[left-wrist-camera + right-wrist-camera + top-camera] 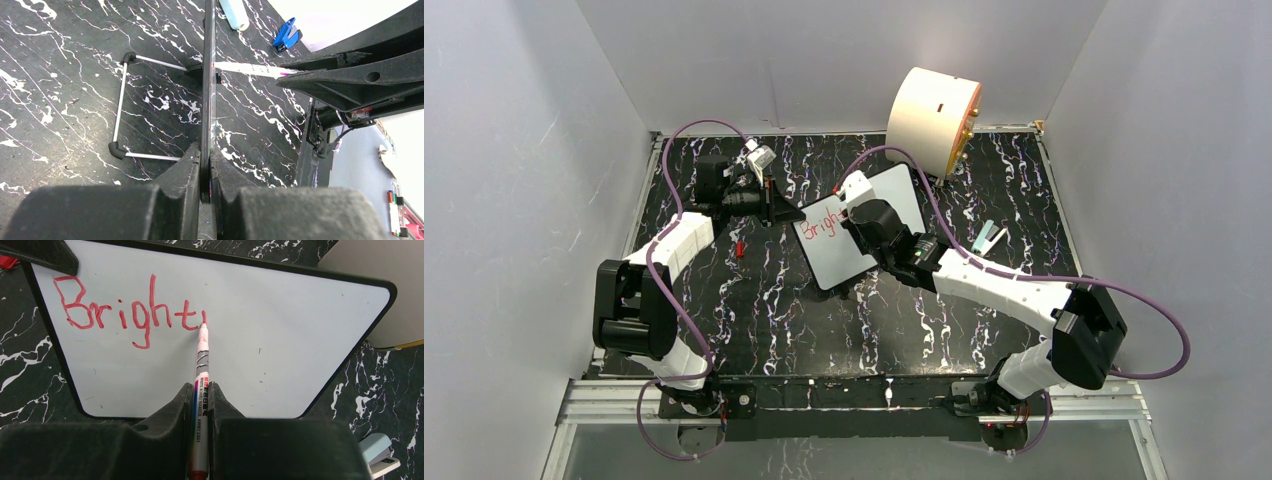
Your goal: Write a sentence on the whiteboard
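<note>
The whiteboard [842,265] stands tilted on the black marbled table, mid-scene. My left gripper [206,170] is shut on its edge, and the board shows edge-on [208,90] in the left wrist view. My right gripper [202,390] is shut on a whiteboard marker [201,370]. The marker's red tip touches the board face [280,350] just right of the red letters. The sentence [130,312] reads "Bright" plus one short stroke, and it also shows in the top view [821,228]. The marker [245,69] meets the board from the right in the left wrist view.
A big cream cylinder [932,115] lies at the back right behind the board. A wire stand [120,105] props the board from behind. A pale blue object [990,238] lies to the board's right, a small red piece [739,247] to its left, and a blue clip [286,36] beyond it.
</note>
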Available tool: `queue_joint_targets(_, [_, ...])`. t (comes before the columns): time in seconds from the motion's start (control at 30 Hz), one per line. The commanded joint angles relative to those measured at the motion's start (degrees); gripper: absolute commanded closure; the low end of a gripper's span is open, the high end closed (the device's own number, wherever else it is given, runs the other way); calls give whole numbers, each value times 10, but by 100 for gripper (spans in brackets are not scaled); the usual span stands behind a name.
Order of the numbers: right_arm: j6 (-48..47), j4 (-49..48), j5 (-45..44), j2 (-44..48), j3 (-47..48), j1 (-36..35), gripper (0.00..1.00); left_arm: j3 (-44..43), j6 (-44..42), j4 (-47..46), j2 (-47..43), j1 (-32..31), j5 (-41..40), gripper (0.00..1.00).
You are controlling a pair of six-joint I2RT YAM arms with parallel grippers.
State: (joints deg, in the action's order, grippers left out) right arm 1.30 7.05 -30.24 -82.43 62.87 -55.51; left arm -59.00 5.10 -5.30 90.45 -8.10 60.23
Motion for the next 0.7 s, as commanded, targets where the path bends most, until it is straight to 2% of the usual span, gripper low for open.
queue_joint_targets(0.0, [-9, -46, -18, 13, 8, 2, 100, 4, -20, 49, 13, -13, -18, 100])
queue_joint_targets(0.67, [-12, -46, -36, 6, 12, 8, 100, 3, -22, 48, 12, -14, -17, 100])
